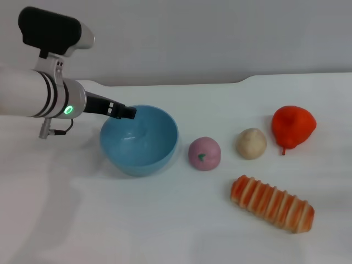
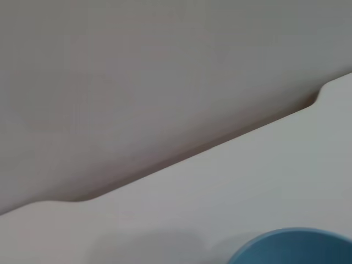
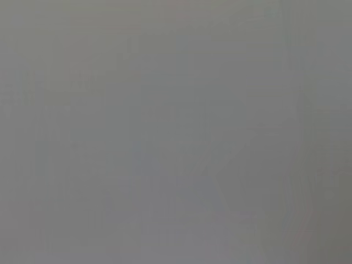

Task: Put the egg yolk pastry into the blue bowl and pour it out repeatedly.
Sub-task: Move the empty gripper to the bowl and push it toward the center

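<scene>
The blue bowl stands left of centre on the white table, and nothing shows inside it. My left gripper reaches in from the left, and its black fingers are open above the bowl. The bowl's rim also shows in the left wrist view. The egg yolk pastry, a pale beige ball, lies on the table to the right of the bowl, beyond a pink ball. My right gripper is out of view, and the right wrist view shows only plain grey.
A pink-mauve ball with a green speck lies between the bowl and the pastry. A red pear-shaped fruit sits right of the pastry. A long orange-striped bread lies in front. The table's back edge meets a grey wall.
</scene>
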`<action>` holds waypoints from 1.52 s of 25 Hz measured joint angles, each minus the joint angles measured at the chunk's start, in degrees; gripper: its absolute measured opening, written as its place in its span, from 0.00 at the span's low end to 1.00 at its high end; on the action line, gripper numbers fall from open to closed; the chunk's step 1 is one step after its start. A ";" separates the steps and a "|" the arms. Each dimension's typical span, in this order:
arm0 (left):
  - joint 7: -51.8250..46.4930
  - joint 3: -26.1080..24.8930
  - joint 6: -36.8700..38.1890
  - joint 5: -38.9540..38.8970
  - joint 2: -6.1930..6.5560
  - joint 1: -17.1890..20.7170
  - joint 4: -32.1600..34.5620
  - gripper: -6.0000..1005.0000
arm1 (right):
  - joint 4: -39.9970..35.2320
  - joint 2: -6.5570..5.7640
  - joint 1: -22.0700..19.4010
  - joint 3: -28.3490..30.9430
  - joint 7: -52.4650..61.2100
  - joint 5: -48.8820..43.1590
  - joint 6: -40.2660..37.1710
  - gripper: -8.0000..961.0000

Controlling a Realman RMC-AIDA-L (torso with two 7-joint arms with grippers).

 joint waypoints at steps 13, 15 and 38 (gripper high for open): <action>0.26 -0.25 3.44 0.38 0.32 -4.86 10.53 0.80 | -0.08 0.00 0.13 -0.19 0.00 -0.17 -0.05 0.64; 0.25 -0.28 3.43 1.57 0.32 -4.97 10.58 0.80 | -0.08 0.00 0.18 -0.19 0.00 -0.12 -0.05 0.64; 0.34 -3.16 1.34 4.45 -0.12 -10.19 21.43 0.80 | 0.10 0.00 0.56 0.26 0.40 0.17 -0.15 0.64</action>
